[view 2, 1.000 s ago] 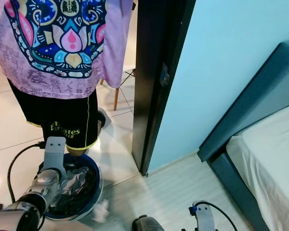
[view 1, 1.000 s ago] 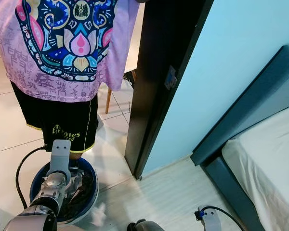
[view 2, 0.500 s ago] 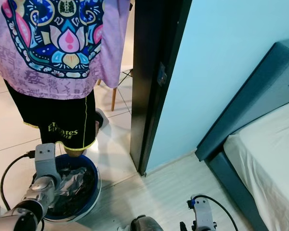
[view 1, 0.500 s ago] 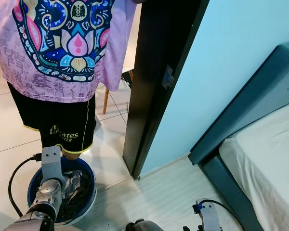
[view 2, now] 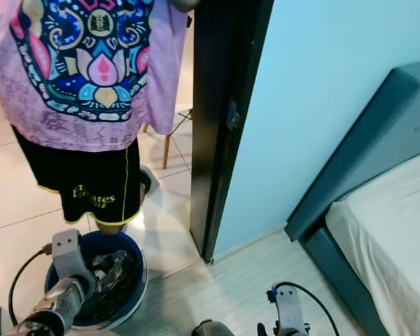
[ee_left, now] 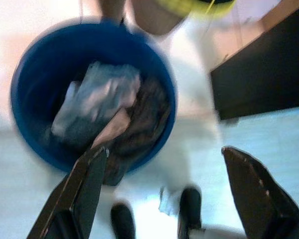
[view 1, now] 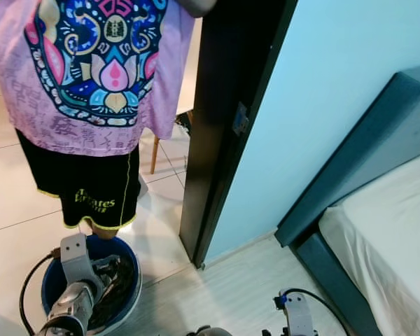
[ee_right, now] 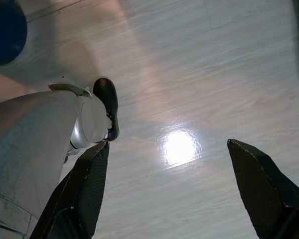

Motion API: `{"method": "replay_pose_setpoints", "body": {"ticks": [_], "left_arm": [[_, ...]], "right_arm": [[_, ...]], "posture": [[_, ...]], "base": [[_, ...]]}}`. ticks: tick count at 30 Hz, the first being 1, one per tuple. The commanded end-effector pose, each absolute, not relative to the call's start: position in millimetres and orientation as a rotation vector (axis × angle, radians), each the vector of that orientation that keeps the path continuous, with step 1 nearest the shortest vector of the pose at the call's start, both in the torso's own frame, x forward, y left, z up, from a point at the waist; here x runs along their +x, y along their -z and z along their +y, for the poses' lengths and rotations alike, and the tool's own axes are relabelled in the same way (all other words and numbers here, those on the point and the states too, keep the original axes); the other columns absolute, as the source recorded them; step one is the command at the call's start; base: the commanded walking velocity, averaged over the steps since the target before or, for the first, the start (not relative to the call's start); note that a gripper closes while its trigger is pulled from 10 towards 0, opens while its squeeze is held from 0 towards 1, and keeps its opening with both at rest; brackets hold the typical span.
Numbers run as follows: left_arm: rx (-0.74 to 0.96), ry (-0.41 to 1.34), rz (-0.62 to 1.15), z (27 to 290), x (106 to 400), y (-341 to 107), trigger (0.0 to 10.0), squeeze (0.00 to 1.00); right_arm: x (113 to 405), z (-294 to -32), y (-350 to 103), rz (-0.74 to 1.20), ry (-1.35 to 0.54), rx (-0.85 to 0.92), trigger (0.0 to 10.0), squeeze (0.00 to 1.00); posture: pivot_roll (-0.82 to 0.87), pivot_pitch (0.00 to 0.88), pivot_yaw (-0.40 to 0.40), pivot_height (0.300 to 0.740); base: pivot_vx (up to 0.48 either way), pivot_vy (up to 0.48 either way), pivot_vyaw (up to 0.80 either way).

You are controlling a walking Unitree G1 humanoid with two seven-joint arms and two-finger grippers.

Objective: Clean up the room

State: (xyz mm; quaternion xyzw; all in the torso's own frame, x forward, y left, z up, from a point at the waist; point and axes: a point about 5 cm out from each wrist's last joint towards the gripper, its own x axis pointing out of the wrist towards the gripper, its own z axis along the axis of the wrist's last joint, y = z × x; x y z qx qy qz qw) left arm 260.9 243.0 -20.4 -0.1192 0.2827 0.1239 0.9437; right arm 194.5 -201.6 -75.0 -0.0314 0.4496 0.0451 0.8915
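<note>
A round blue bin (view 1: 54,274) stands on the tiled floor at my lower left, holding crumpled silvery trash (ee_left: 97,97) and a dark liner. My left arm (view 1: 75,294) reaches over its near rim. My left gripper (ee_left: 164,149) is open and holds nothing, with one finger (ee_left: 87,186) over the bin's edge and the other over the floor. A small pale scrap (ee_left: 167,201) lies on the floor beside my black feet, blurred. My right gripper (ee_right: 168,144) hangs open over bare pale wood floor, next to my silver leg (ee_right: 40,149).
A person in a purple patterned shirt (view 1: 98,70) and black shorts stands right behind the bin. A black door frame (view 1: 217,140) rises in the middle and a pale blue wall (view 1: 322,91) runs right of it. The dark-framed bed (view 1: 385,231) stands at the right.
My left arm has drawn back and sits lower over the bin's near rim. The head view has shifted a little. The person has moved slightly.
</note>
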Motion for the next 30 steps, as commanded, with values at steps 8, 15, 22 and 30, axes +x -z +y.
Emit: {"method": "replay_pose_setpoints", "body": {"ticks": [8, 15, 22, 30], "left_arm": [[-0.301, -0.304, 0.647, 241.4, 228.6, 44.4, 10.0, 0.00], [-0.280, -0.289, 0.683, 240.0, 218.9, 51.1, 10.0, 0.00], [-0.238, -0.256, 0.713, 237.5, 217.4, 53.1, 10.0, 0.00], [-0.118, -0.112, 0.913, 222.1, 177.9, 79.3, 10.0, 0.00]], "right_arm": [[181.4, -202.3, 82.2, 0.997, -0.096, -0.078, 10.0, 0.00], [183.5, -200.8, 81.4, 0.994, -0.103, -0.076, 10.0, 0.00], [184.0, -199.3, 81.6, 0.995, -0.096, -0.076, 10.0, 0.00], [182.5, -193.3, 83.3, 0.997, -0.092, -0.063, 10.0, 0.00]], "posture": [[-0.15, 0.111, -0.081, 0.728], [-0.15, 0.099, -0.069, 0.728], [-0.14, 0.091, -0.058, 0.728], [-0.14, 0.067, -0.036, 0.728]], "base": [[-0.475, 0.000, 0.00], [-0.480, 0.000, 0.00], [-0.480, 0.000, 0.00], [0.000, -0.234, 0.00]]}}
